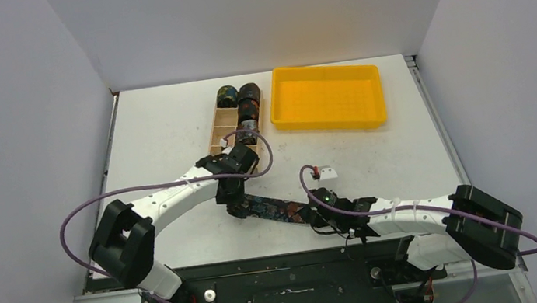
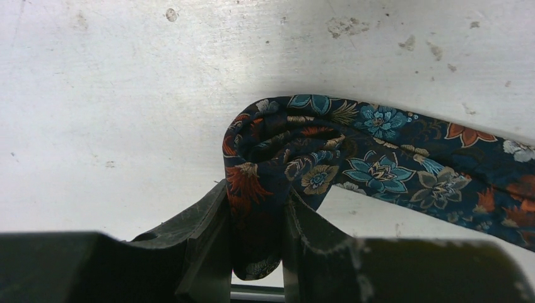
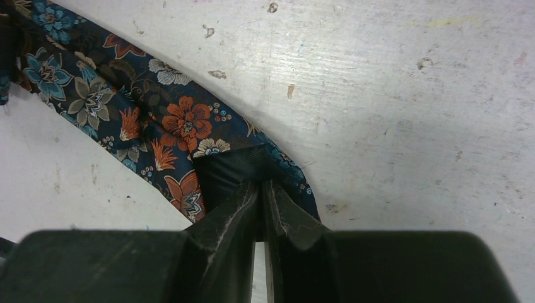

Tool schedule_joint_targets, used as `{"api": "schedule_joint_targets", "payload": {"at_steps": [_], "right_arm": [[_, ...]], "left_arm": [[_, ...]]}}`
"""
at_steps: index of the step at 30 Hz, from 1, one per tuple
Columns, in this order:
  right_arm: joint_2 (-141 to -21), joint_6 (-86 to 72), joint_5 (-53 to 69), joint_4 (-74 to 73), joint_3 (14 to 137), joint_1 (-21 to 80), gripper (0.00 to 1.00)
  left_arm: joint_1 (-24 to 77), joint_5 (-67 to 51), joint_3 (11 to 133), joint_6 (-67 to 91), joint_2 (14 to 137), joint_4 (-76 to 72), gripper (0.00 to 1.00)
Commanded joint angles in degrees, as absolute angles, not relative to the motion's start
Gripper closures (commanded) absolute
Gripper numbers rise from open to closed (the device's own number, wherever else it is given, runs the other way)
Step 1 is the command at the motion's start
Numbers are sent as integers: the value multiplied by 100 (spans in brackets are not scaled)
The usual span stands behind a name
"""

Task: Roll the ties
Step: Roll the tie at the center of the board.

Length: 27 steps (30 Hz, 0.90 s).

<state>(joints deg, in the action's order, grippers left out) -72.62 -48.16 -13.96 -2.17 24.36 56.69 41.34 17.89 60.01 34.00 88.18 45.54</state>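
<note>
One tie is being rolled, and this step is only at its beginning. The tie lies flat on the table, close to the front edge, stretched between the two arms. The left gripper is clenched on one end, where the cloth is turned into a small, loose coil. The right gripper is pinched tight on the other end, at the pointed tip where dark lining shows, and it holds the strip straight.

Rolled ties stand at the far end of the box. From above I cannot count them surely; perhaps four. The tray is beside the box.

For the next move, I think the left wrist must turn to wind more cloth on the coil. The right side should follow slowly, with mild tension, so the coil does not open.

No brand, label or writing can be read anywhere.
</note>
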Motion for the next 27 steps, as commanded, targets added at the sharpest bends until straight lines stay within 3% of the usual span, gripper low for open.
{"api": "schedule_joint_targets", "payload": {"at_steps": [1, 6, 13, 27], "right_arm": [[-7273, -4747, -1089, -841, 2303, 5717, 87], [-6930, -4750, -1266, -1073, 2362, 5736, 76], [-6018, -4688, -1586, -1616, 2409, 5594, 51], [-5200, -4846, -1714, -1673, 2241, 5399, 51]], "left_arm": [[4355, 2972, 6295, 3726, 9080, 4904, 100], [4710, 3410, 6475, 4268, 9406, 4956, 100], [5021, 3634, 6626, 4736, 9609, 5022, 100], [5555, 4540, 7827, 4926, 10611, 6338, 100]]}}
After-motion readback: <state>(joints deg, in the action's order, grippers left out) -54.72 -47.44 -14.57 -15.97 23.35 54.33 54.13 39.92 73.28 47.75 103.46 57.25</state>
